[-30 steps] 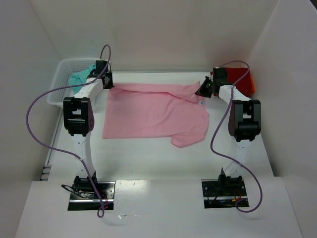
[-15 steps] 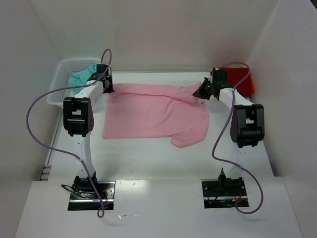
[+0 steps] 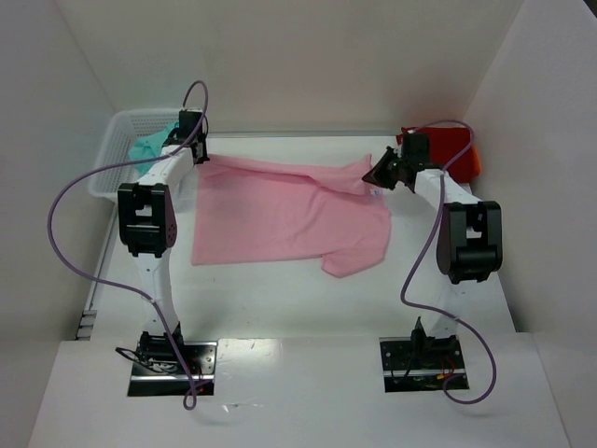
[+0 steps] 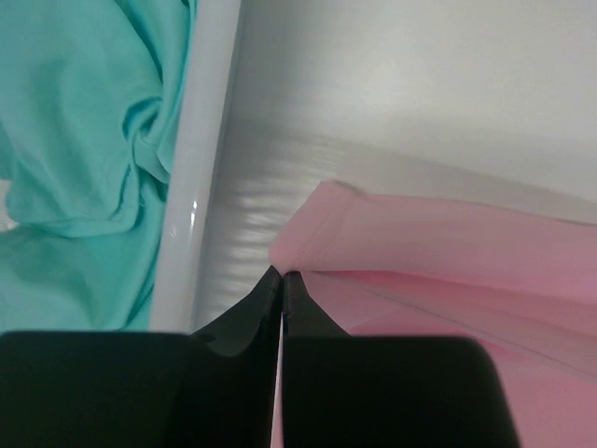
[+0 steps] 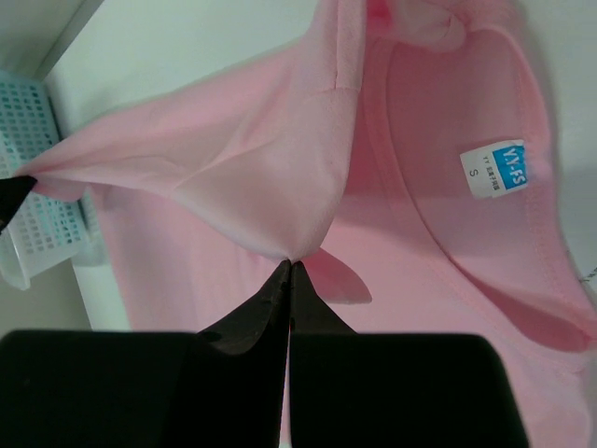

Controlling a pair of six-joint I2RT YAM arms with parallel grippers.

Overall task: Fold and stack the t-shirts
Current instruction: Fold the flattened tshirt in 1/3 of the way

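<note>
The left claw has drifted outward, tightening the pink shirt (image 3: pixel 280 210). Both it and the right claw pinch thin edges shut; more pull could slip one free.

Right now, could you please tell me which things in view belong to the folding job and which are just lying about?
Job: pink t-shirt, held at its far edge by the shut left gripper and right gripper; teal t-shirt, far left; red t-shirt, far right.
Lying about: white mesh basket holding the teal t-shirt; table.
</note>
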